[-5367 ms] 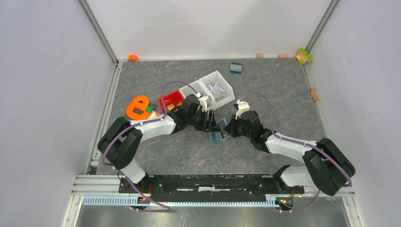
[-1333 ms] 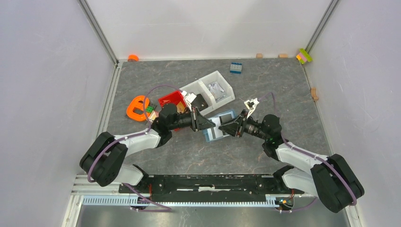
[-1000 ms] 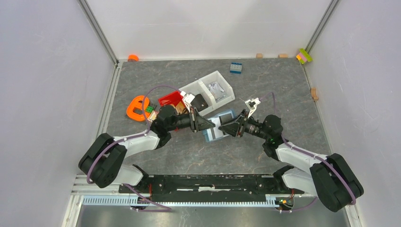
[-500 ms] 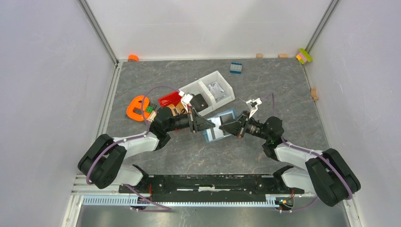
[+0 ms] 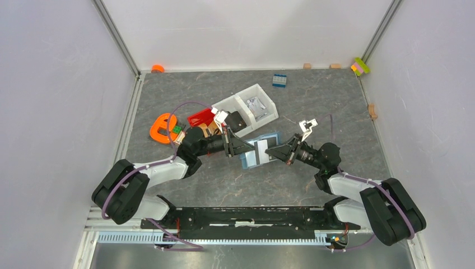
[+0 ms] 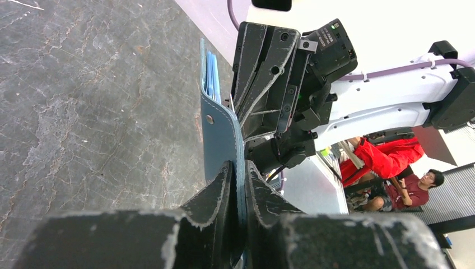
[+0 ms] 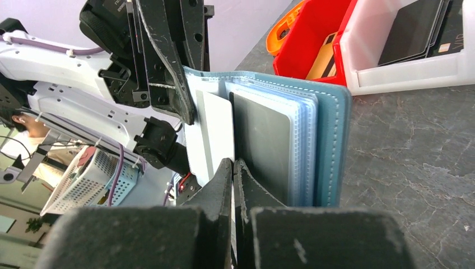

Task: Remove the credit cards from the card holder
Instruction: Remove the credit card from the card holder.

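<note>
- Hanging between the two arms near the middle of the surface [image 5: 313,106], the card holder [image 7: 335,134] is held open and roughly level, with the teal cover outermost and the clear sleeves fanned. It is clear of the surface.
- The left tool [image 6: 238,168] is on the holder's left side. It is pinched tight on the edge of the teal cover, which runs straight out from between its fingers.
- The right tool [image 7: 232,165] comes in from the right and faces the left one across the holder. Its fingers are closed almost flat, with the thin edge of a pale card [image 7: 217,126] between them.
- That pale card sits partly out of the sleeves, just beside a grey card [image 7: 260,145] lodged in a sleeve.
- Beyond the holder and a little to its left, a red bin [image 7: 302,45] and a white bin [image 7: 403,70] sit side by side on the surface.
- A tan card [image 7: 323,55] lies in the red bin and dark cards [image 7: 411,31] lie in the white one.
</note>
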Controlling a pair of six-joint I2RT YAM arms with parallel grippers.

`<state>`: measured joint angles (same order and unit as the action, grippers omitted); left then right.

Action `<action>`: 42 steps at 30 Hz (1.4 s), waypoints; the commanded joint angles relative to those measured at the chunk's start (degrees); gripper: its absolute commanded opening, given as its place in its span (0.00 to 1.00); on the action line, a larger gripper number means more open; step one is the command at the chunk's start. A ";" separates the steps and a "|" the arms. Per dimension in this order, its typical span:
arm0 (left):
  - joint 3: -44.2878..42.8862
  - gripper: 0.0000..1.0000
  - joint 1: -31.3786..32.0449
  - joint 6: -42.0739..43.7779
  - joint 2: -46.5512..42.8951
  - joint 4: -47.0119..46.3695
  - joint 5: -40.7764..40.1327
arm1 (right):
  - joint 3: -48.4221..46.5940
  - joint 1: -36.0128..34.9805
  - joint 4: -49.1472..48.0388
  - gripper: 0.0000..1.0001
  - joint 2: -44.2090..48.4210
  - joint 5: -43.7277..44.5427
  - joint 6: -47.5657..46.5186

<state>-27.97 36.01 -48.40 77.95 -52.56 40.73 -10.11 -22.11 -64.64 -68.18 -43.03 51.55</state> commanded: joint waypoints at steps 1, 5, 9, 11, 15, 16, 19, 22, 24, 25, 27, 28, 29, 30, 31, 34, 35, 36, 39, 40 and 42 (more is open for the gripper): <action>-0.66 0.15 0.11 0.09 -2.90 -2.42 0.41 | 1.19 1.58 -4.59 0.00 0.20 1.51 2.06; -0.68 0.11 0.11 0.76 -3.33 -1.09 -0.29 | 1.37 1.99 -4.58 0.00 0.74 1.51 1.91; -1.03 0.08 0.11 0.50 -2.67 -1.06 -0.04 | 0.95 1.90 -5.59 0.05 0.53 0.24 1.72; -1.21 0.07 0.11 0.33 -2.21 -1.07 0.14 | 0.98 1.67 -6.38 0.10 0.45 0.09 1.71; -1.34 0.04 0.11 0.15 -1.88 -0.61 -0.01 | 0.82 0.59 -7.43 0.27 0.48 -0.22 1.30; -1.45 0.04 0.11 0.11 -1.67 -0.45 0.04 | 0.65 0.05 -7.36 0.30 0.38 -0.32 0.96; -1.65 0.03 0.11 -0.92 -0.88 -1.67 0.81 | -0.21 -1.38 -6.41 0.35 -0.21 -0.38 0.03; -1.74 0.02 0.12 -1.60 -0.40 -2.71 1.39 | -0.84 -2.42 -6.18 0.37 -1.19 -0.76 -0.30; -1.65 0.02 0.11 -1.96 -0.29 -3.33 1.65 | -1.12 -2.70 -6.28 0.34 -1.65 -0.84 -0.24; -1.65 0.02 0.11 -1.96 -0.29 -3.35 1.63 | -1.14 -2.74 -6.36 0.30 -1.81 -0.84 -0.11; -1.54 0.02 0.11 -1.96 -0.43 -3.37 1.52 | -1.06 -2.71 -6.37 0.19 -1.78 -0.75 -0.13; -1.56 0.02 0.11 -1.96 -0.42 -3.35 1.46 | -1.02 -2.75 -6.37 0.16 -1.78 -0.75 -0.13; -1.57 0.02 0.11 -1.96 -0.43 -3.34 1.47 | -1.05 -2.70 -6.31 0.13 -1.79 -0.66 -0.02; -1.56 0.02 0.11 -1.96 -0.43 -3.34 1.46 | -0.98 -2.68 -6.33 0.10 -1.82 -0.66 0.02; -1.57 0.02 0.16 -1.96 -0.52 -3.31 1.46 | -1.05 -2.69 -6.37 0.08 -1.86 -0.66 0.11; -1.52 0.02 0.11 -1.72 -0.58 -2.85 1.14 | -0.81 -2.67 -6.32 0.00 -1.65 -0.17 0.09; -1.61 0.02 0.11 -1.42 -0.68 -2.41 1.04 | -0.79 -2.64 -4.99 0.00 -1.42 0.31 -0.54; -1.70 0.02 0.11 -0.99 -0.84 -1.39 0.63 | -0.98 -2.60 -3.12 0.00 -1.06 1.16 -1.70; -2.40 0.02 0.11 1.53 -1.88 4.39 -1.63 | -2.21 -1.89 7.16 0.00 0.34 4.97 -6.37; -2.52 0.02 0.12 2.18 -2.27 5.78 -2.36 | -2.36 -1.43 10.19 0.00 0.90 6.51 -7.74; -2.76 0.02 0.04 3.36 -2.92 8.87 -4.13 | -2.15 -0.39 12.78 0.00 1.70 8.19 -8.74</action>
<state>-28.14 35.75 -48.01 77.36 -47.18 38.61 -10.48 -24.21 -61.60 -67.99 -41.41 48.62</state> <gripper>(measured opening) 0.117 0.006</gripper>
